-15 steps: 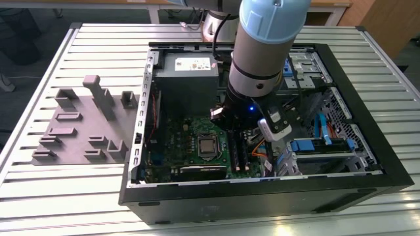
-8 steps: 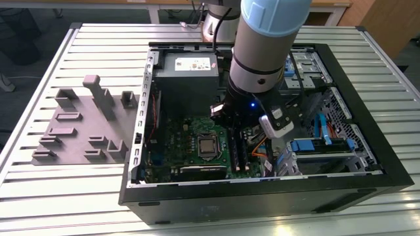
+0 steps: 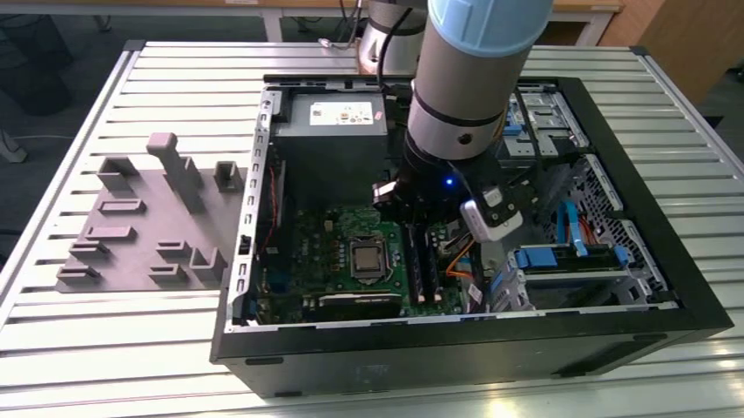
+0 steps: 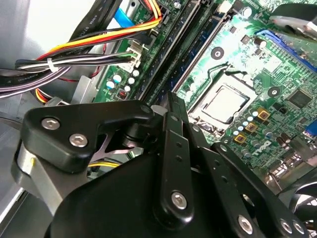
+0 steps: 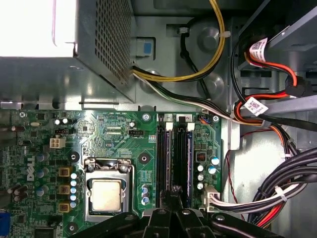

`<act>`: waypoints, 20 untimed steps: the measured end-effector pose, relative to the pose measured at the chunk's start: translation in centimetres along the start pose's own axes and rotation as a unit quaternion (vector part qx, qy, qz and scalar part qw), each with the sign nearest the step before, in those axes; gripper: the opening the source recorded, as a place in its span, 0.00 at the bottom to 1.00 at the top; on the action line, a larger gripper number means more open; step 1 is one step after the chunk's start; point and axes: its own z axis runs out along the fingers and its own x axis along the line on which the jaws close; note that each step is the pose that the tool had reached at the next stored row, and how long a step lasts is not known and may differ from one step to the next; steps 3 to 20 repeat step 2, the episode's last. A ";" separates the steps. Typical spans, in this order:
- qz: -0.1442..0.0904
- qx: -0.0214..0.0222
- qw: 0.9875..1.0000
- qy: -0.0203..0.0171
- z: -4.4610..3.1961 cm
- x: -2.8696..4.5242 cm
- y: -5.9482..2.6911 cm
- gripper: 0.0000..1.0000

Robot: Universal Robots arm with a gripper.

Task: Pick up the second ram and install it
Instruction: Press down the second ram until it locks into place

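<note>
Working inside the open black metal computer case [image 3: 465, 335], the black two-finger gripper [image 5: 173, 196] hangs directly over the pair of long black plastic memory slots [image 5: 177, 153] on the green motherboard [image 5: 124, 139] at the case floor. In both wrist views the fingers stand drawn together. The second ram is not pinched edge-on between them, and it cannot be made out elsewhere in the case.

Hazards, as judged from this position:
- Misalignment. If a stick sits off the slot line or tilted, downward force is likely to bend it or stress the motherboard.
- Slot latches. Their position cannot be read, and a latch that is not open would block seating.
- Cable snag. The bundle of black, red and yellow wires [image 5: 277, 188] runs inside the case near the slots and could catch the arm.

The case lies on its side on a ribbed pale metal table [image 3: 117, 348]. A grey blocky plastic fixture tray [image 3: 139, 226] rests just outside the case, on the exterior view's left. Beyond the case stands wooden furniture [image 3: 686, 35].
</note>
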 end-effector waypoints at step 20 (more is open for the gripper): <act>0.000 0.000 1.000 0.000 0.00 0.00 0.00 0.11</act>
